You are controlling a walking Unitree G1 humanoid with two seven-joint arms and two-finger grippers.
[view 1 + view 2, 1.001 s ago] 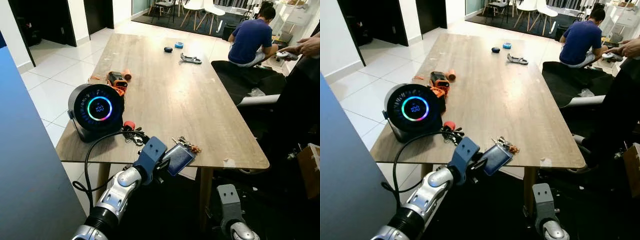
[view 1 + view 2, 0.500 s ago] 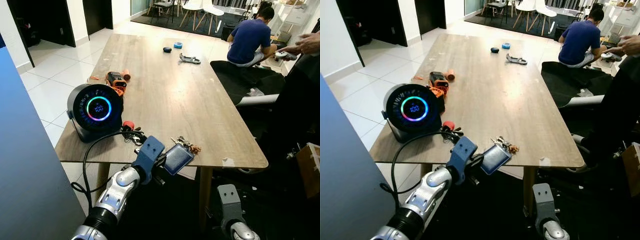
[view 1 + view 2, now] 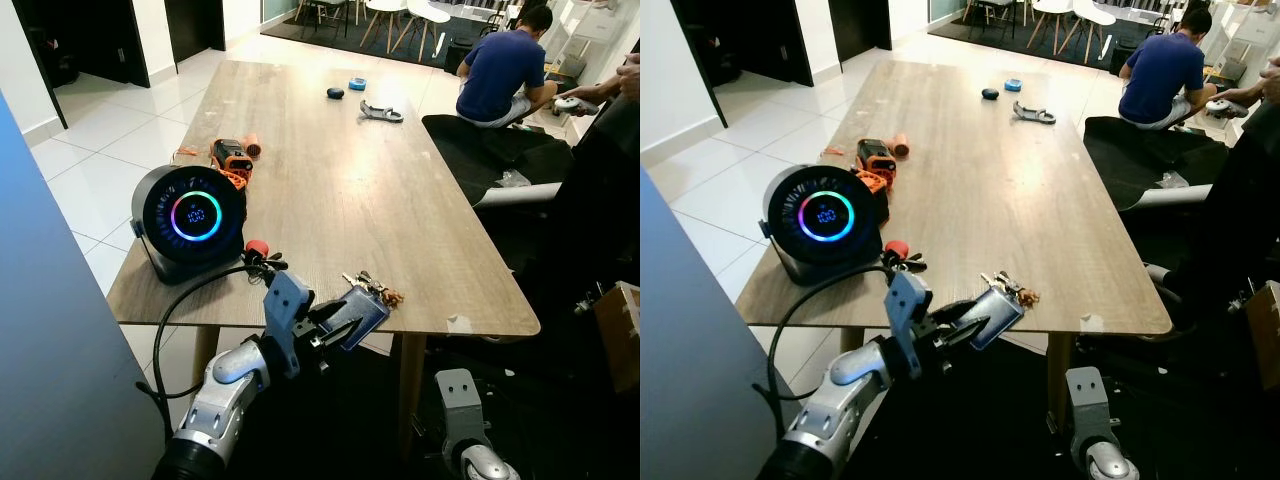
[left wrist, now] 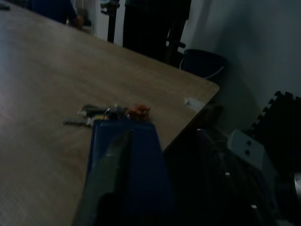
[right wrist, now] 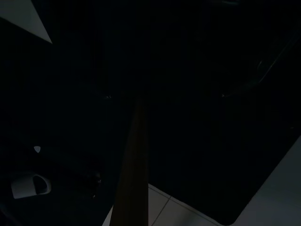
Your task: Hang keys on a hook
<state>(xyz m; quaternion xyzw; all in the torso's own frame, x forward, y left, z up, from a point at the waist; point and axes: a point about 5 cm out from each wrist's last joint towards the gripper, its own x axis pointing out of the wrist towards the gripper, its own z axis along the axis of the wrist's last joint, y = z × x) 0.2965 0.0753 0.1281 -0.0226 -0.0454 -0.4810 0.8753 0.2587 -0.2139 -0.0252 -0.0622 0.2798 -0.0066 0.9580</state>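
Nearest, the left gripper [image 3: 338,328] reaches up at the near edge of the table [image 3: 330,190], its two long black fingers open at a flat blue rectangular key pouch [image 3: 362,312] with a smooth, slightly glossy face. The pouch hangs half off the edge, tilted, and its bunch of small metal keys [image 3: 368,287] (with an orange-brown tag at the end) lies on the wood just beyond it. The right gripper's arm [image 3: 468,440] hangs low below the table; whether its fingers are open or closed cannot be told, the wrist view being almost black.

The tabletop is pale, matte wood-grain laminate. On its near left stands a round black fan [image 3: 190,222] with a glowing rainbow ring, the left arm's black cable [image 3: 175,320] looping off the edge. Behind it lies an orange-and-black tool [image 3: 232,160]. At the far end sits a person in a blue shirt [image 3: 505,70].
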